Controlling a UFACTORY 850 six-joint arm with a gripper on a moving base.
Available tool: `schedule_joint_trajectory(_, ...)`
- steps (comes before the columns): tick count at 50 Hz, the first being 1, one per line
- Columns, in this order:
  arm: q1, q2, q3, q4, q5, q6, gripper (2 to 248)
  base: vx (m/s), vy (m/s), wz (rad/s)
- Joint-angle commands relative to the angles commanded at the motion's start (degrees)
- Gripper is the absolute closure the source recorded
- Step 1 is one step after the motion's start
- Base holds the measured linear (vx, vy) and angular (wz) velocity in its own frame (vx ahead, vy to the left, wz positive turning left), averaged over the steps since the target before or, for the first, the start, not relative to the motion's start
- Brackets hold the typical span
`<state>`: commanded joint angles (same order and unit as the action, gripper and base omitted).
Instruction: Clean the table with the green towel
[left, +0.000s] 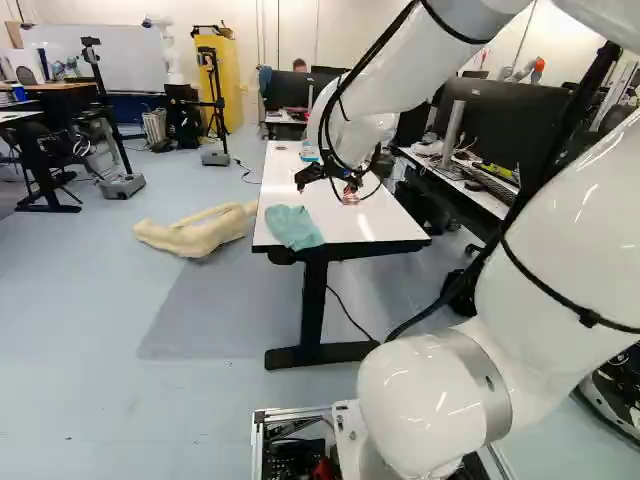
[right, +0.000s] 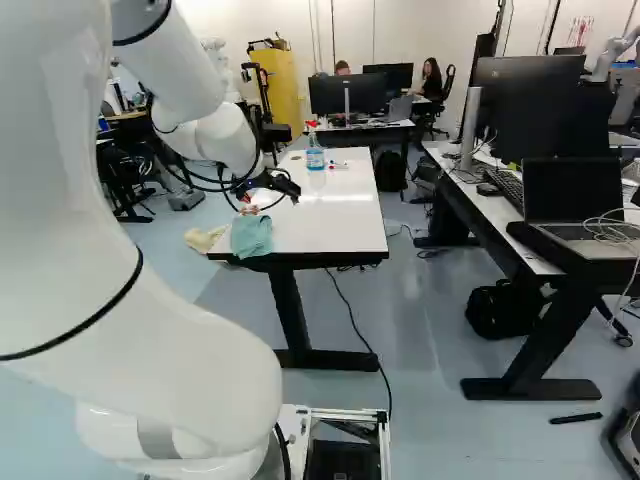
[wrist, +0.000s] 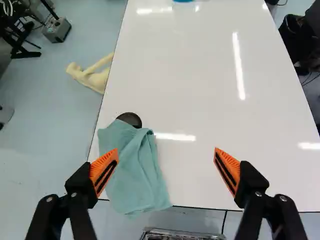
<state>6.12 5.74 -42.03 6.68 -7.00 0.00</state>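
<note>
Above the white table (left: 345, 225), my gripper (left: 328, 186) hangs over the near part of the top. In the wrist view the gripper (wrist: 166, 162) stands wide open, its orange pads far apart and nothing gripped. The green towel (wrist: 135, 172) lies crumpled at the table's near left corner, partly under one finger and reaching into the space between both. Its lower part hangs over the near edge, as the towel (left: 293, 227) also shows in the left base view.
A spray bottle (right: 315, 155) with blue liquid stands farther along the table, beside a few markers (right: 338, 166). Touching the towel is a dark round piece (wrist: 130, 119). A pale mannequin-like figure (left: 195, 232) lies on the floor left of the table. Desks with monitors (right: 527, 105) stand to the right.
</note>
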Motion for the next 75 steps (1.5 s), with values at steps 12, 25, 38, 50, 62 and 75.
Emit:
schedule_joint_trajectory(12,-2.53,0.37,0.36,0.0,0.0,0.0,3,0.0,0.0,0.0)
schedule_joint_trajectory(25,-4.66,0.7,0.67,0.0,0.0,0.0,3,0.0,0.0,0.0)
schedule_joint_trajectory(38,-4.67,0.76,0.9,-0.04,0.36,0.0,3,0.0,0.0,0.0)
schedule_joint_trajectory(50,-4.71,0.98,1.71,-0.19,1.63,0.0,3,0.0,0.0,0.0)
schedule_joint_trajectory(62,-4.76,1.35,3.14,-0.45,3.87,0.0,3,0.0,0.0,0.0)
schedule_joint_trajectory(75,-4.85,1.93,5.33,-0.86,7.31,0.0,3,0.0,0.0,0.0)
